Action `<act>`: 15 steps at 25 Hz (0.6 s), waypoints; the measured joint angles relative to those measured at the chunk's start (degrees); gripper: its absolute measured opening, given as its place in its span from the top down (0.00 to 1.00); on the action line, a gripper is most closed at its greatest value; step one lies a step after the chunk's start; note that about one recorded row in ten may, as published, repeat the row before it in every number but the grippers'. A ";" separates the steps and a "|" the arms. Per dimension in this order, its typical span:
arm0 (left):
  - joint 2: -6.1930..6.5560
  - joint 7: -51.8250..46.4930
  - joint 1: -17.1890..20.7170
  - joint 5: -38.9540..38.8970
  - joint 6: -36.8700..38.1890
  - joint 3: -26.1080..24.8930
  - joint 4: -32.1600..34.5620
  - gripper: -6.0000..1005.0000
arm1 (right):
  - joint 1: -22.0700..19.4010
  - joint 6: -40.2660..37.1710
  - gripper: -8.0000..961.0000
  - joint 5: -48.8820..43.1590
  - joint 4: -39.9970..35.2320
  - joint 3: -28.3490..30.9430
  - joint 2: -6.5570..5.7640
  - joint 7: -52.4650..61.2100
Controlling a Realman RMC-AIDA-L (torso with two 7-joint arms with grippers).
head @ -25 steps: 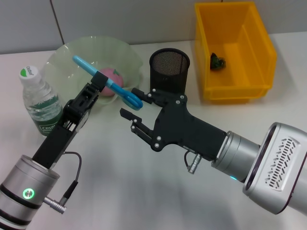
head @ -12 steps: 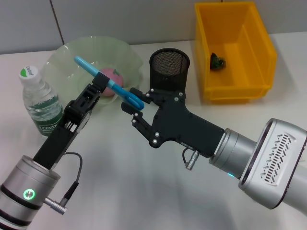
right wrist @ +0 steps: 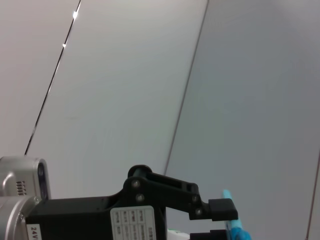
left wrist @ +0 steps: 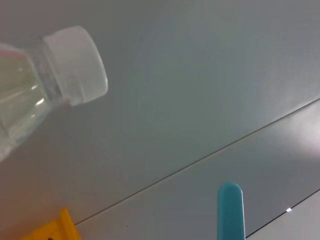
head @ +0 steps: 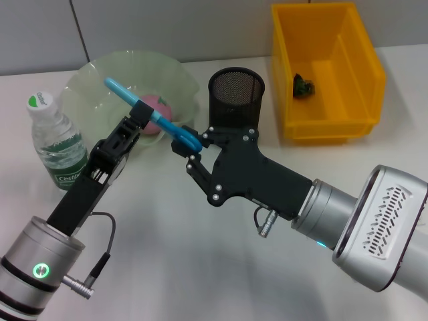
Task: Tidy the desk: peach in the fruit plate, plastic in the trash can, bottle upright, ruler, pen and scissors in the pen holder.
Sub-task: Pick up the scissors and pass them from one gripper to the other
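Observation:
My left gripper [head: 142,115] is shut on the middle of the blue scissors [head: 160,122], held tilted in the air above the desk. Their handle end points at my right gripper [head: 185,140], which is closing with a finger on each side of that handle. The scissors' rounded tip [left wrist: 230,210] shows in the left wrist view. The right wrist view catches the left gripper [right wrist: 222,216] and the scissors [right wrist: 236,229]. The peach [head: 158,104] lies in the green fruit plate [head: 100,75]. The bottle [head: 56,142] stands upright at the left. The black mesh pen holder [head: 235,95] stands behind my right gripper.
A yellow bin [head: 334,40] at the back right holds a small dark green plastic piece [head: 304,85]. The bottle's white cap [left wrist: 75,62] and a corner of the yellow bin [left wrist: 67,227] show in the left wrist view. A grey wall runs behind the desk.
My right gripper has edged over to the scissors' handle, and its fingers have narrowed around it. The left gripper has held the scissors nearly still.

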 joint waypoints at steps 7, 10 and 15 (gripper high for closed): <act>0.00 0.00 -0.18 -0.02 -0.01 0.00 0.02 0.73 | 0.00 0.00 0.87 0.09 0.08 0.10 -0.01 0.00; 0.01 0.00 -0.24 -0.02 -0.03 0.00 0.07 0.73 | 0.00 0.00 0.88 0.09 0.15 0.20 -0.01 0.03; 0.04 0.00 -0.36 0.60 -0.05 -0.23 0.38 0.73 | 0.03 0.00 0.88 0.09 0.17 0.25 -0.01 0.06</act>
